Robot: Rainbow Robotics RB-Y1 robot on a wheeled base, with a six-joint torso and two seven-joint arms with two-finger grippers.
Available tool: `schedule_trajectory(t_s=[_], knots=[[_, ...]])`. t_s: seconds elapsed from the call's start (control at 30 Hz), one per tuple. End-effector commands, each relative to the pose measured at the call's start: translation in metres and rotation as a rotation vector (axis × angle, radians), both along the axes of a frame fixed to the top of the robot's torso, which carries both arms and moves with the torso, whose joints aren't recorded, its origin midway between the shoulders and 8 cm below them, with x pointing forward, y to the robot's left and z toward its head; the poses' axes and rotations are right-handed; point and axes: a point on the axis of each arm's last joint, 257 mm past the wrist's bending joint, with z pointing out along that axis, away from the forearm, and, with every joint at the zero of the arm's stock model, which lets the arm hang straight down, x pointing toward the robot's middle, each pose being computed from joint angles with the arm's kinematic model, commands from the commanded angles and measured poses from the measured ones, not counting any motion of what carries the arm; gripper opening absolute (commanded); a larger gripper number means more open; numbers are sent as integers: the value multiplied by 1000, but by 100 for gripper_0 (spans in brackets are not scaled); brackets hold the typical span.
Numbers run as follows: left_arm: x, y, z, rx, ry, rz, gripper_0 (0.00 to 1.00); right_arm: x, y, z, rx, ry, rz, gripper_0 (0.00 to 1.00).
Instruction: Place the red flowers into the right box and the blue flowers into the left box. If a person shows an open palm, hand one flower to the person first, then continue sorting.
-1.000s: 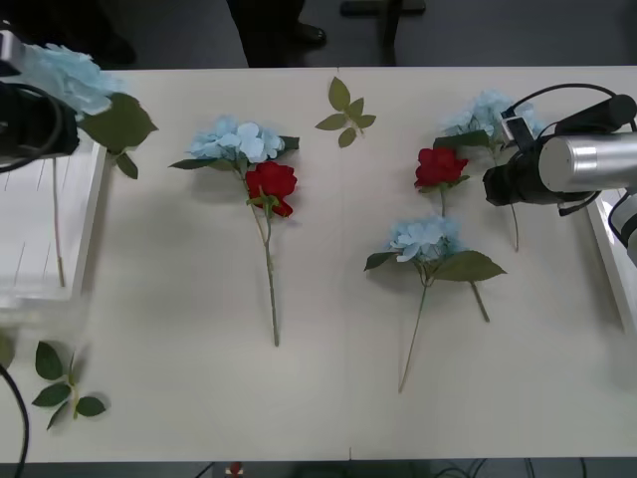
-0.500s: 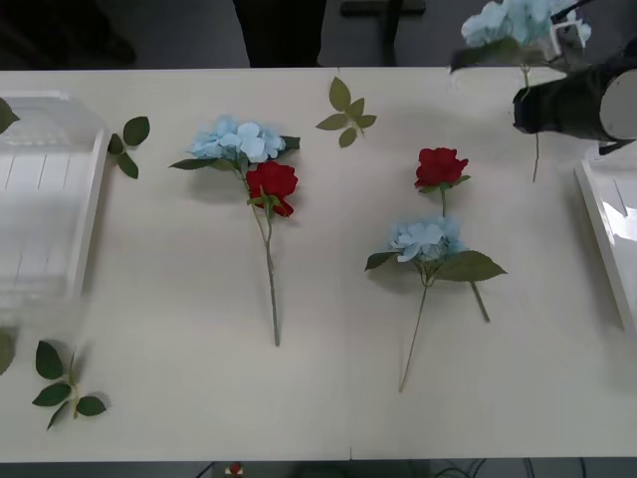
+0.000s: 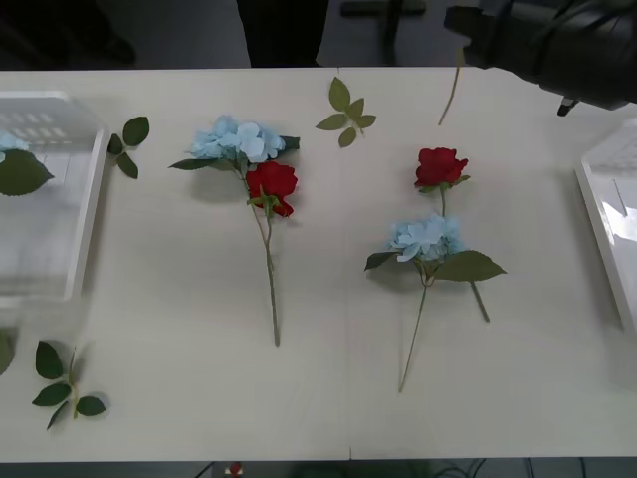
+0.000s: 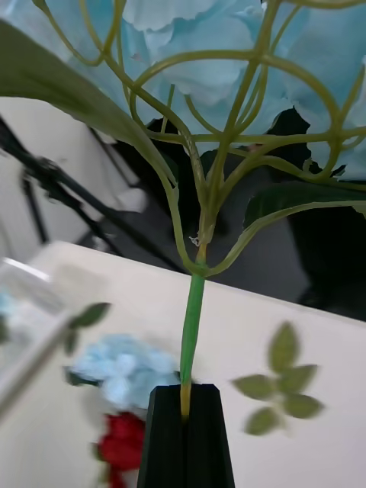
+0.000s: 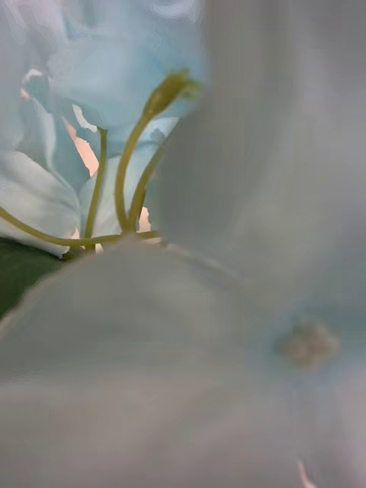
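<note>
At the near left corner of the desk (image 3: pixel 328 398) lay a loose leaf sprig (image 3: pixel 66 383), unmoved since the earlier frames. Further in, toward the middle, one blue flower (image 3: pixel 426 239) with broad leaves rested with its bloom and a leaf lying over the stem of a red flower (image 3: pixel 440 166) just beyond it. Left of centre a second red flower (image 3: pixel 272 185) lay touching another blue flower (image 3: pixel 237 139), their stems running toward the near edge. All four sat as they had a second ago. Near the far edge were a second leaf sprig (image 3: pixel 343 112) and, over by the left box (image 3: pixel 60 229), a small pair of leaves (image 3: pixel 127 141).

The left box stood at the left edge. A pale blue bloom and broad leaf (image 3: pixel 20 167) showed inside it at its far end, where half a second earlier the box held nothing. The left wrist view was pressed close to blue petals (image 5: pixel 114 84); whether the left gripper's fingers were parted or closed could not be told.

The right box (image 3: pixel 609 224) stood at the right edge. The right gripper (image 4: pixel 187 415) had risen from beside the red flower to above the far right corner, where its dark arm (image 3: pixel 557 40) showed in the front view. Its black fingers (image 4: pixel 168 438) were pinched on the stem of a third blue flower (image 4: pixel 229 69), lifted clear of the desk, the stem's end (image 3: pixel 451 95) hanging over the far edge
</note>
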Motion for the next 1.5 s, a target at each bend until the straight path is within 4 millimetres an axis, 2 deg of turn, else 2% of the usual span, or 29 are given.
schedule_trajectory(t_s=[0.03,0.07,0.1,0.13,0.23,0.37,0.47,0.63,0.7,0.73,0.83,1.0,1.07,1.2,1.23,1.3,1.5], knots=[[0,2,1,11,-8,-7,0,-32,33,26,105,11,140,0],[1,-1,1,4,-10,-10,0,-38,39,28,135,31,173,0],[2,-3,1,0,-13,-13,6,-43,43,28,150,43,195,0],[2,-3,1,-6,-13,-14,27,-49,48,28,163,58,222,0],[4,-9,3,-18,-21,-28,62,-64,63,31,214,94,290,0],[4,-18,12,-29,-19,-56,69,-80,80,32,252,128,367,0],[-3,-24,28,-43,-5,-87,74,-93,92,33,276,145,425,0],[-13,-46,73,-65,-9,-194,87,-108,107,37,243,76,460,0],[-15,-63,97,-65,-29,-261,96,-115,112,39,228,31,478,0],[-16,-74,109,-68,-45,-302,100,-119,114,41,220,4,487,0],[-15,-107,136,-81,-111,-421,100,-131,121,41,207,-40,510,0],[-7,-209,171,-299,-351,-694,100,-157,133,41,201,-66,562,0],[-5,-240,177,-357,-429,-772,100,-161,134,36,201,-61,566,0],[-3,-302,168,-421,-563,-919,100,-167,135,23,191,-37,575,0],[-2,-311,166,-429,-583,-935,100,-167,135,23,191,-37,575,0],[-2,-347,154,-454,-654,-993,100,-167,135,23,191,-37,575,0],[-8,-430,138,-485,-798,-1107,100,-167,135,23,191,-37,575,0]])
